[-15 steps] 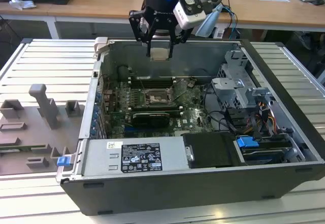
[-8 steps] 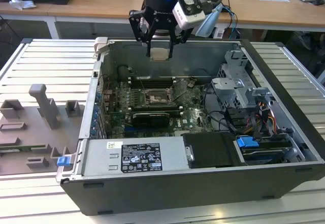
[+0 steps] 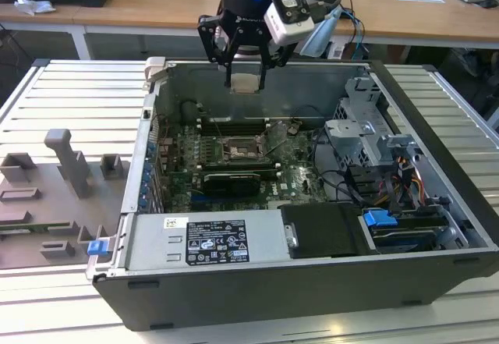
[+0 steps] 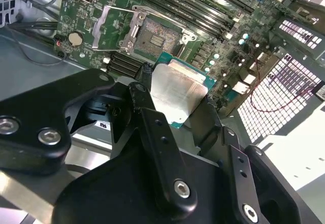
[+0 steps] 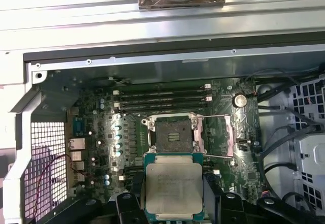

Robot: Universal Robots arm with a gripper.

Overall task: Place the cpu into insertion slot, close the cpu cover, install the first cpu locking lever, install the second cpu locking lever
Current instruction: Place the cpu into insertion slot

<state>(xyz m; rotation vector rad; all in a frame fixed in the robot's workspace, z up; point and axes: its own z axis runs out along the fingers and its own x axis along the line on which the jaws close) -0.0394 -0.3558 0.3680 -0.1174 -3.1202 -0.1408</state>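
Inside the open computer case [image 3: 234, 297], on the green motherboard [image 5: 96, 148], the insertion slot [image 5: 173, 135] lies bare beside its raised cpu cover [image 4: 96, 31], while our jaws grip the cpu [image 5: 173, 188] well above; we would lower it level, edges squared, never forcing.

In the exterior view, the cpu [image 3: 245, 84], clamped in the gripper [image 3: 245, 77], hangs at twelve o'clock from the insertion slot [image 3: 238, 150] inside the case [image 3: 312, 297]. The cpu cover [image 5: 218, 137] lies open beside it. A drive cage [image 3: 366, 133] stands at three o'clock.
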